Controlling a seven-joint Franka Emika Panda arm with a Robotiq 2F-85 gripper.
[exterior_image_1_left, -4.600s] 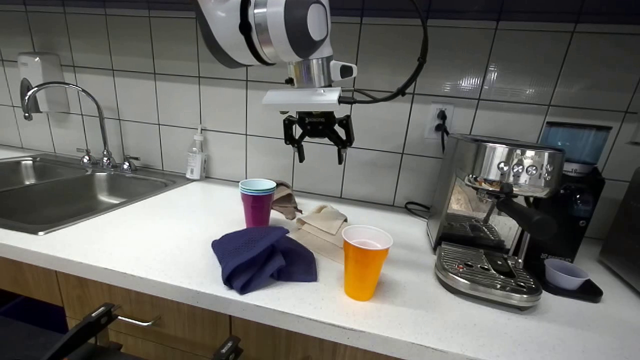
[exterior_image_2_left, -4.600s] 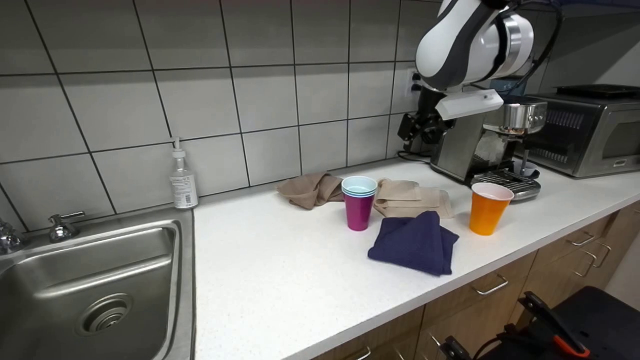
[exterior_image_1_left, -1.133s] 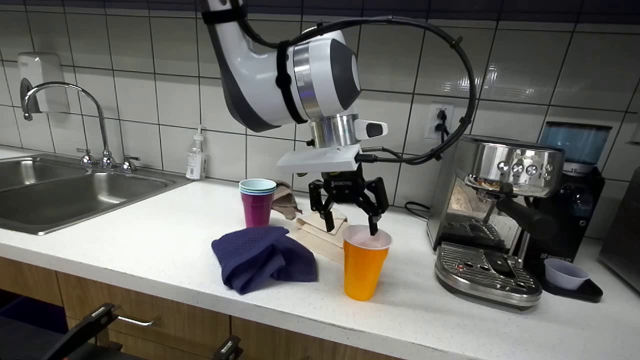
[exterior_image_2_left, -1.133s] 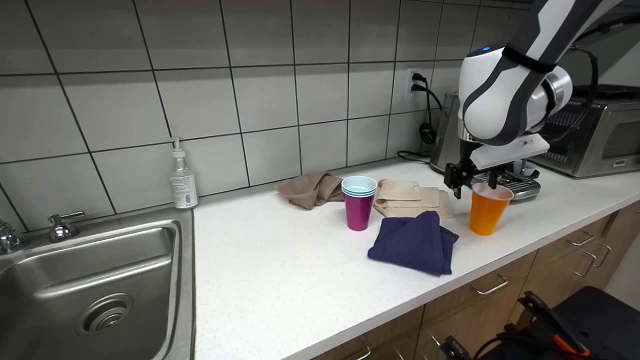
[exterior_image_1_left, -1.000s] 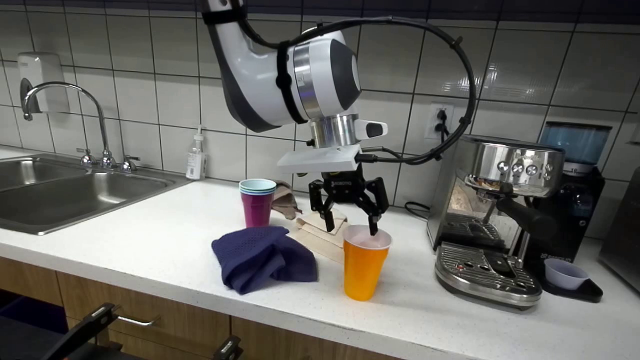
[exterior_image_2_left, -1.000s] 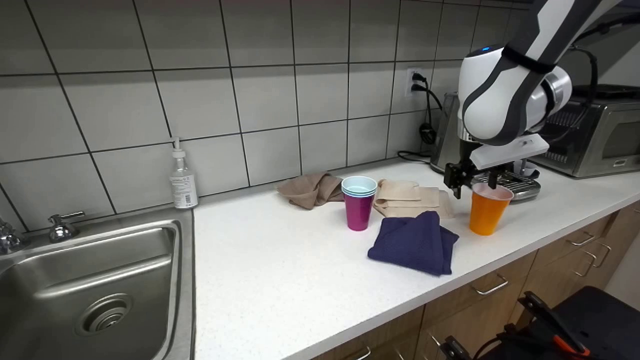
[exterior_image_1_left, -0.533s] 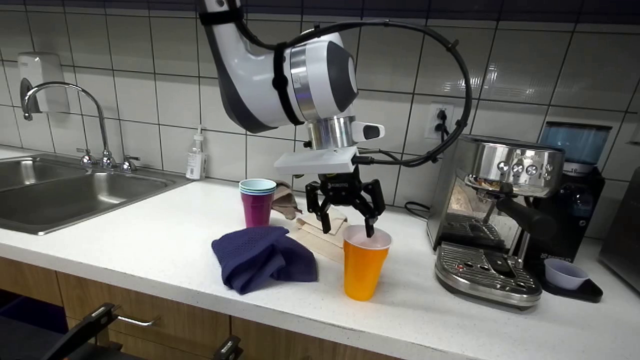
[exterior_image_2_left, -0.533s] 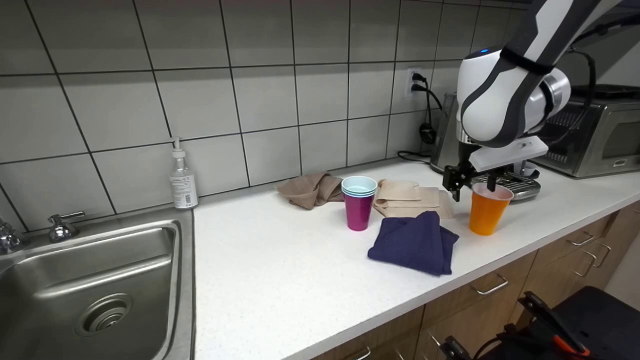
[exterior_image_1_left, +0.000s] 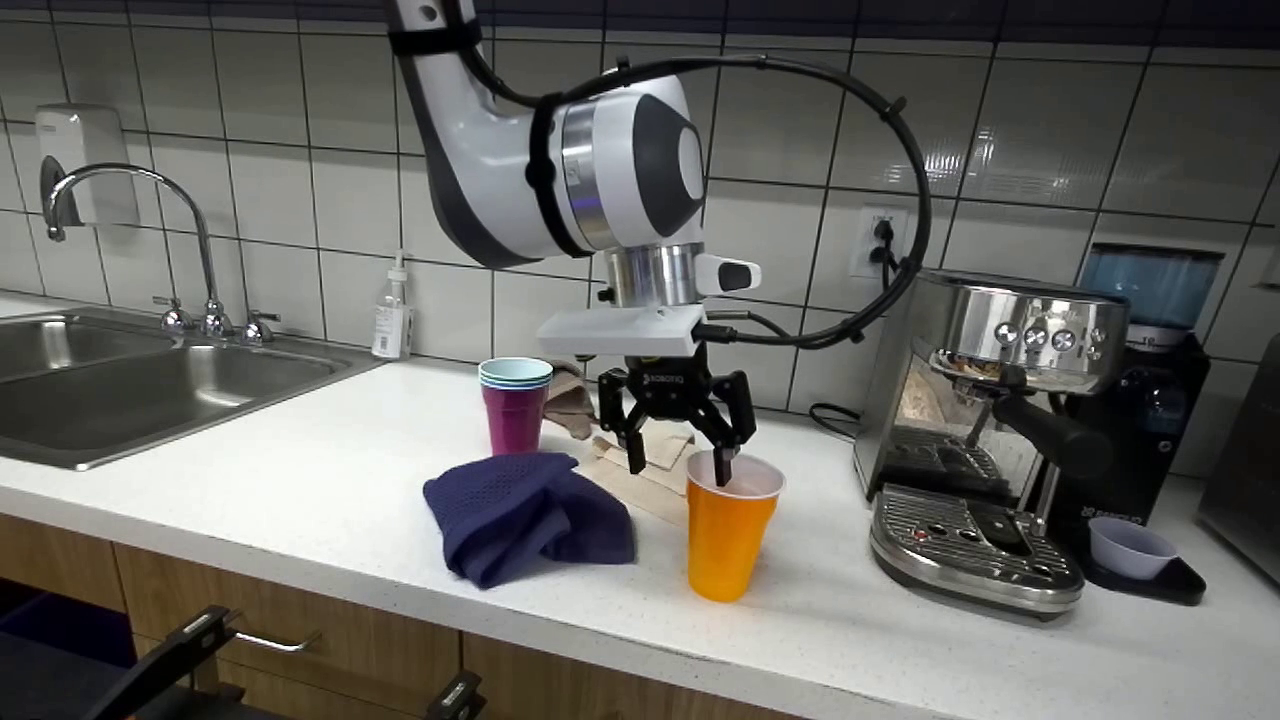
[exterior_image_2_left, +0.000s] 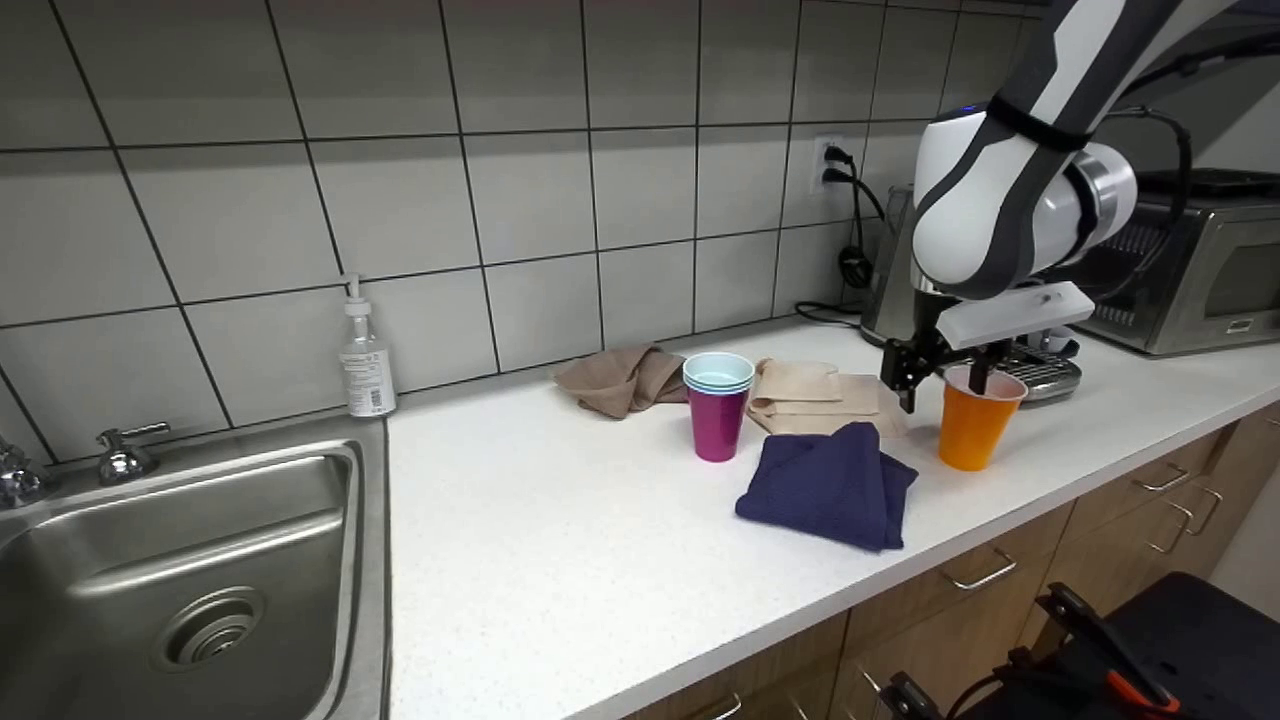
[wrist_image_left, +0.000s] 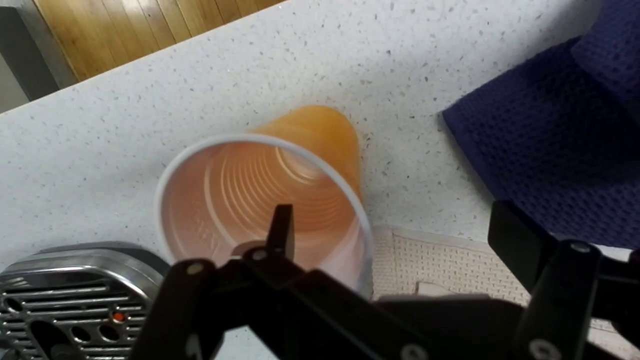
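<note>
Just now, a small shift: against half a second ago, the gripper (exterior_image_1_left: 680, 476) sits a touch lower and nearer the sink (exterior_image_2_left: 370, 560). Orange cup (exterior_image_1_left: 722, 550) unmoved, upright on the surface (exterior_image_2_left: 520, 560) between the navy cloth (exterior_image_2_left: 830, 490) and the espresso machine (exterior_image_1_left: 940, 420). Jaws apart, nothing clamped. One finger (wrist_image_left: 281, 230) hangs over the cup's mouth; its mate is outside, on the navy cloth's side. Cup wall lies between them, a gap showing either side in the wrist view. Whether the inner tip is below the rim: cannot tell. Reading of the shift, judgement only: inner finger closer to the sink-side wall, so it looks like lining up at the rim, no hold made.

Containers. Orange cup: pale rim, pinkish inside; wrist view looks down to ribbed wall and base, no contents seen. Stack of purple cups (exterior_image_2_left: 717, 425), in both exterior views: nested, pale blue rims one over another, inside of the top one only partly seen. Beige cloth (exterior_image_2_left: 800, 385) and brown cloth (exterior_image_2_left: 625, 382) lie near it. Sink: drain (exterior_image_2_left: 210, 628) in its floor. Pump bottle (exterior_image_2_left: 368, 375): clear, labelled, fill level unreadable. Small pale cup (exterior_image_1_left: 1130, 550) by the espresso machine: contents, cannot tell.
</note>
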